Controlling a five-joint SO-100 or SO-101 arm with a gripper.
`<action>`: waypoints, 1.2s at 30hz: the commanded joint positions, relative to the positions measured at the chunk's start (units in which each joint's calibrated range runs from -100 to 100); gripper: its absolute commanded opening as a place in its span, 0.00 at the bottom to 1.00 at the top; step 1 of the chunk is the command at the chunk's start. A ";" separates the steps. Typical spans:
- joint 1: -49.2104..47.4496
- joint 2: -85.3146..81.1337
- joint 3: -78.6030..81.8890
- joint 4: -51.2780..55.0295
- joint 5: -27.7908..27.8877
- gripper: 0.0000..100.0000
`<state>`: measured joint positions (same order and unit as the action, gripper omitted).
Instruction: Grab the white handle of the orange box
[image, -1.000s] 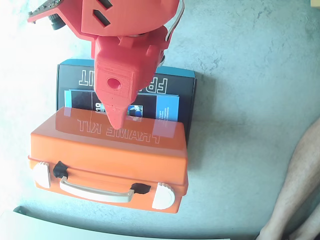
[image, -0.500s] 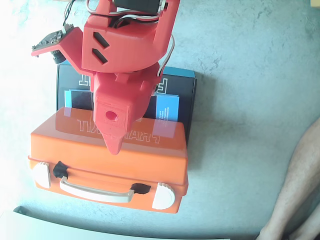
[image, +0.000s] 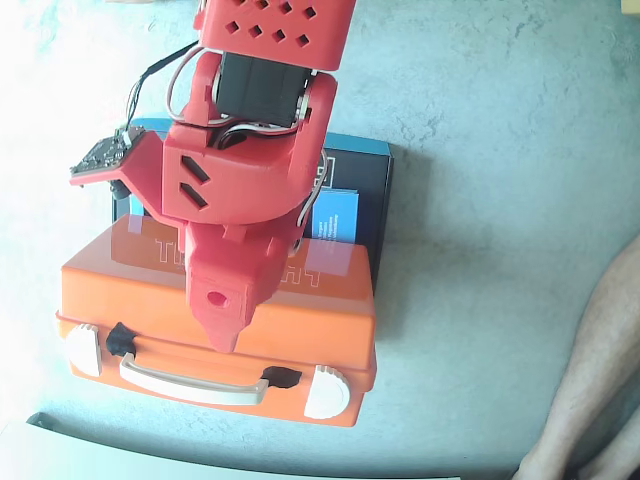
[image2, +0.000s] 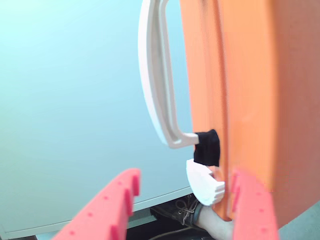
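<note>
Wrist view shows my gripper spread wide with nothing between the fingers; the white handle curves up toward twelve o'clock, ahead of me and not yet between the tips. It runs along the front edge of the orange box, which in the fixed view lies under my arm, its handle at about six o'clock. I judge the risk to be closing too soon: one finger sits near the white latch and the box wall, so I could pinch the latch or shove the box instead of wrapping the handle. The box rests partly on a dark blue carton on a pale grey floor, so it might rock; a person's leg stands at four o'clock.
</note>
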<state>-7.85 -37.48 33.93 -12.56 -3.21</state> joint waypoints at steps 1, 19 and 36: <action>-0.56 4.88 -3.14 0.38 -0.05 0.17; -0.56 23.94 -20.24 0.63 -0.16 0.21; -2.42 36.34 -32.38 0.80 -0.26 0.21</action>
<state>-10.16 -5.95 2.16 -12.56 -3.27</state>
